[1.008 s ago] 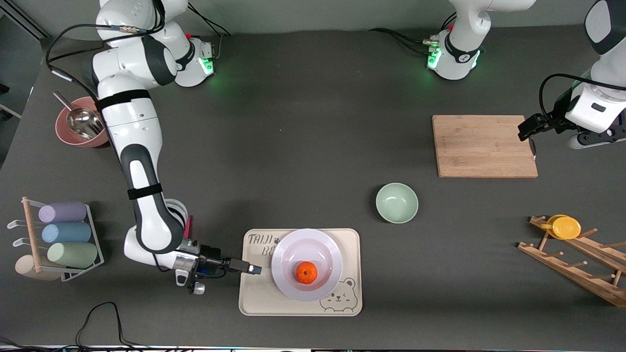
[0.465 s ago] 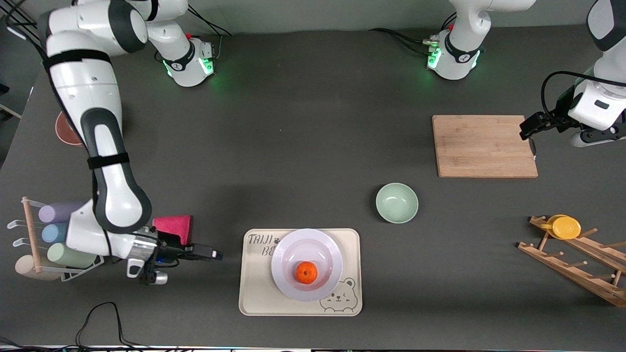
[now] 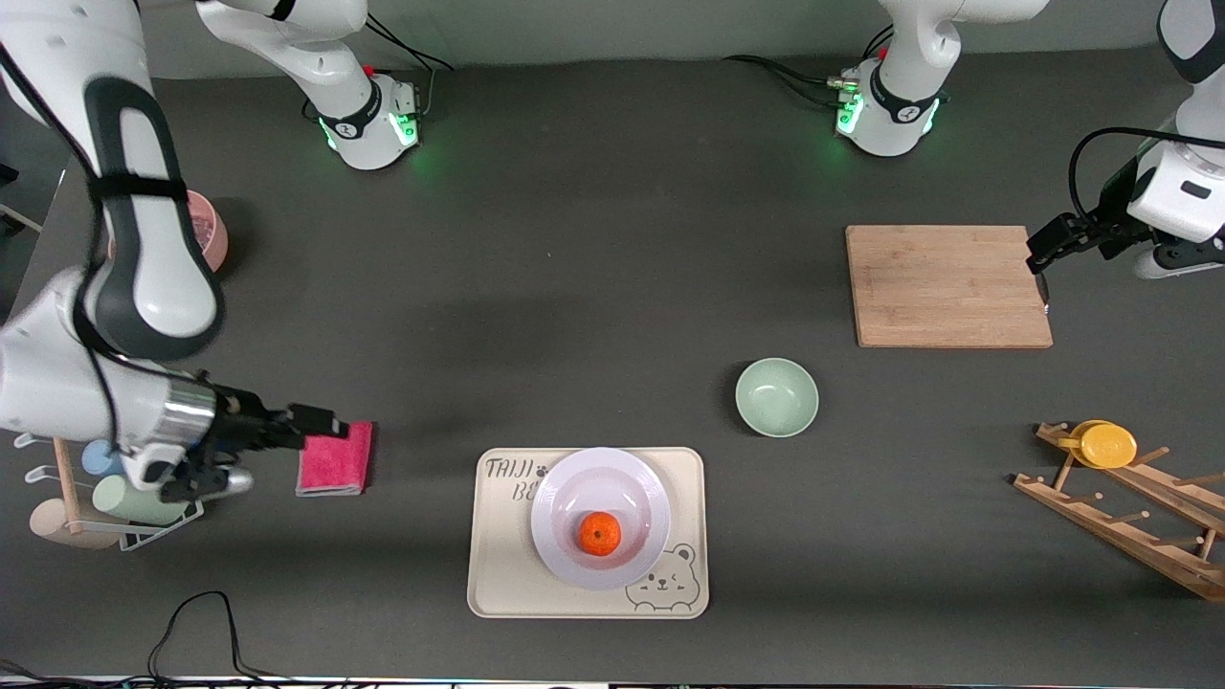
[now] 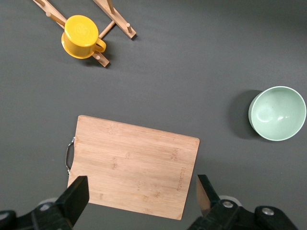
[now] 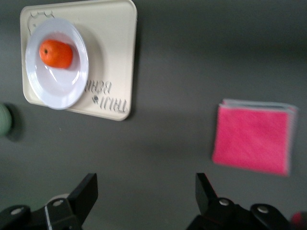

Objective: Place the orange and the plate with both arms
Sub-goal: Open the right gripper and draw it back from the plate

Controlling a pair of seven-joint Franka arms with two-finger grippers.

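Observation:
The orange (image 3: 600,533) lies in the white plate (image 3: 565,498), which sits on the cream bear tray (image 3: 498,574) near the front camera. Both also show in the right wrist view: the orange (image 5: 56,53) in the plate (image 5: 62,88). My right gripper (image 3: 321,422) is open and empty, up in the air over the pink cloth (image 3: 335,459) toward the right arm's end of the table; in its wrist view the gripper (image 5: 144,191) is over bare table. My left gripper (image 3: 1043,251) is open and empty, over the edge of the wooden board (image 3: 947,285); its wrist view shows the gripper (image 4: 141,194) above the board (image 4: 132,165).
A pale green bowl (image 3: 776,396) stands between tray and board. A wooden rack (image 3: 1129,517) with a yellow cup (image 3: 1105,444) is at the left arm's end. A cup stand (image 3: 105,478) and a pink bowl (image 3: 206,230) are at the right arm's end.
My right arm has pulled away from the tray toward its own end of the table and risen, uncovering the pink cloth. My left gripper has lifted slightly by the board.

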